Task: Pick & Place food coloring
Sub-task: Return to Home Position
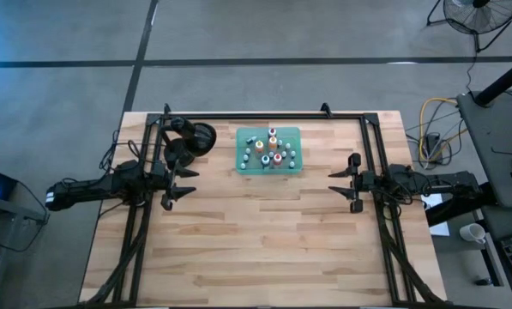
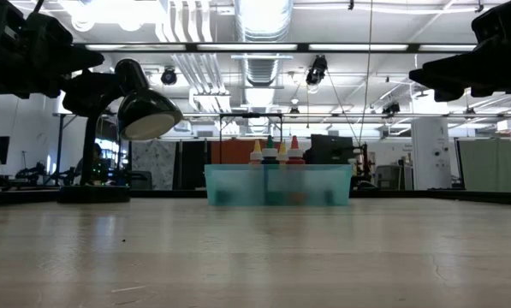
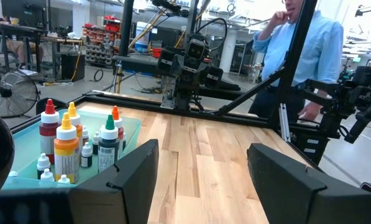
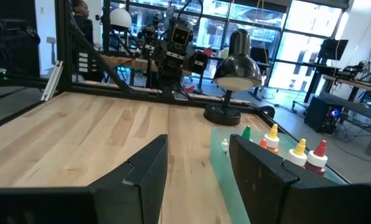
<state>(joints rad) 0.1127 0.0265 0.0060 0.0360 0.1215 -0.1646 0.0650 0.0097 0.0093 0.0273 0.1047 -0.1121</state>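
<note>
Left gripper and right gripper hang partly open, empty; food coloring stands in tray, labels unreadable.

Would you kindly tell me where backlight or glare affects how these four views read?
Low view: ceiling lights backlight everything, so the desk lamp and the arms read as silhouettes. Right wrist view: bright windows glare behind the lamp. High view: even light on the open left gripper and right gripper flanking the green bin. Left wrist view: the food coloring bottles are evenly lit.

lower halves of bottles blurred behind bin wall, person cropped at top
</note>
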